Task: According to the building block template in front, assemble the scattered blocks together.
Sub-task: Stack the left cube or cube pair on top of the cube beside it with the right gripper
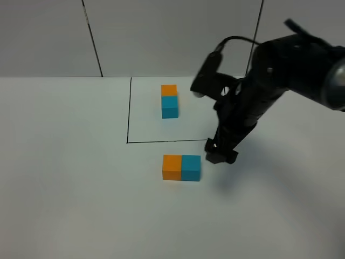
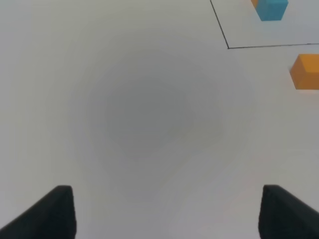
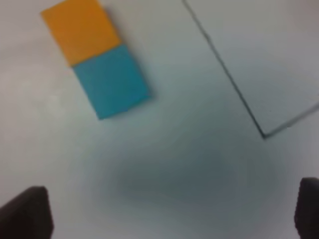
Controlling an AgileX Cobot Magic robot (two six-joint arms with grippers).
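The template, an orange cube [image 1: 168, 90] joined to a cyan cube [image 1: 170, 107], stands inside the black-lined rectangle [image 1: 129, 110]. The scattered orange cube [image 1: 172, 167] and cyan cube [image 1: 191, 167] sit side by side, touching, just in front of the rectangle's front line. My right gripper [image 1: 220, 152] hangs open and empty just right of the cyan cube; its wrist view shows the orange cube [image 3: 79, 30] and cyan cube [image 3: 112, 82] ahead of the open gripper [image 3: 169, 214]. My left gripper [image 2: 164, 214] is open and empty over bare table, with the scattered orange cube [image 2: 305, 71] far ahead of it.
The white table [image 1: 64, 178] carries only the cubes and the black line [image 2: 259, 46]. A grey wall [image 1: 161, 32] with dark seams rises behind the table's far edge. The right arm [image 1: 269, 75] reaches in from the upper right.
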